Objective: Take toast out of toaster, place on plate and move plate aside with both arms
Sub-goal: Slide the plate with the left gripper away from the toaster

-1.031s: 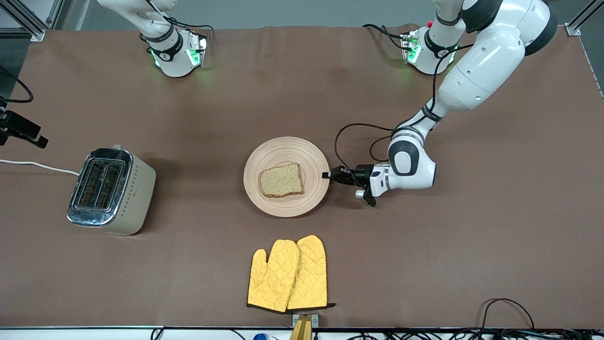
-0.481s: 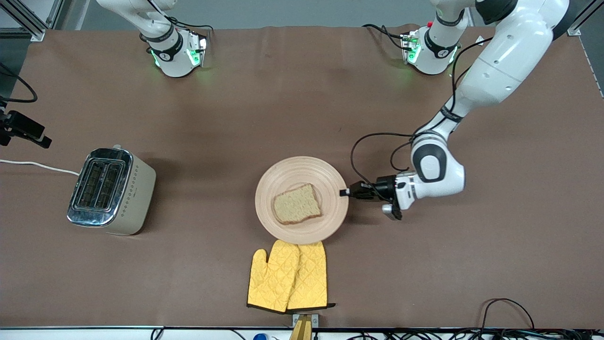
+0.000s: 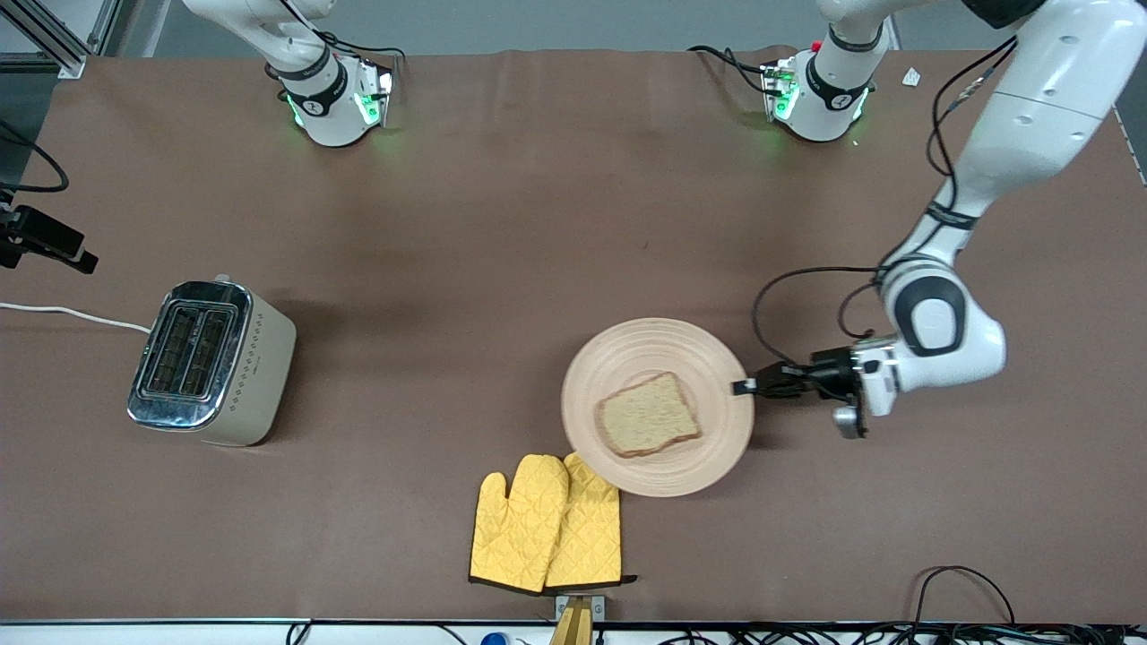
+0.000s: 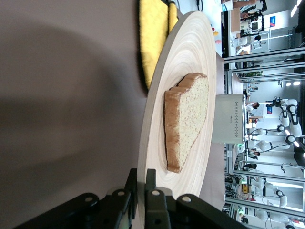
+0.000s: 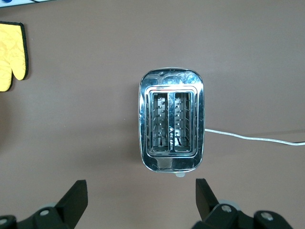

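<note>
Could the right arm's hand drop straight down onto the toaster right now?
Probably yes. The right hand hangs open above the toaster, whose slots face up with nothing over them. The left hand is away, shut on the plate.

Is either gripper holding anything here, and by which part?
The left gripper is shut on the plate, pinching its rim at the edge toward the left arm's end; the toast lies on it. The right gripper is open over the toaster, holding nothing.
</note>
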You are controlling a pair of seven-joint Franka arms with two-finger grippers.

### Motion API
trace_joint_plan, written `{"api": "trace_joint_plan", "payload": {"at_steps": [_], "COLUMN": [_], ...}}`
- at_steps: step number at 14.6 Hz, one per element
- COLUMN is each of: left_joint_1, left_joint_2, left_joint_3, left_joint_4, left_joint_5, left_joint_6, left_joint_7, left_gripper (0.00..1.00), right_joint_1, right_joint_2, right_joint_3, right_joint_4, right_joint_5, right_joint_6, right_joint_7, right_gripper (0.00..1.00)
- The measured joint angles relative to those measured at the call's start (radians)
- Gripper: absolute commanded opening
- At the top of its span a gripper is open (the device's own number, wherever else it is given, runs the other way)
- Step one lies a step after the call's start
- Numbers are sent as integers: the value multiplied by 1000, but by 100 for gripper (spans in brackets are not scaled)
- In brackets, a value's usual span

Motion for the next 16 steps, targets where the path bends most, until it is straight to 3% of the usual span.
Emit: {"api": "trace_joint_plan", "payload": {"at_steps": [7, 16], "left_joint_1": [283, 492], "left_joint_2": [-1, 20], "left_joint_3": [1, 8], "left_joint_4": [69, 109], "left_joint_5": [234, 356], "left_joint_6": [-231, -312], "left_joint_7": [1, 1], "left_gripper": [1, 1], "right_joint_1": [4, 4], "right_joint_2": [0, 0], "right_joint_3": [15, 15], "right_joint_4": [0, 1], "right_joint_5": [-19, -21], "right_joint_6": [-27, -16], "right_joint_7": [0, 0], "right_gripper": [100, 100]}}
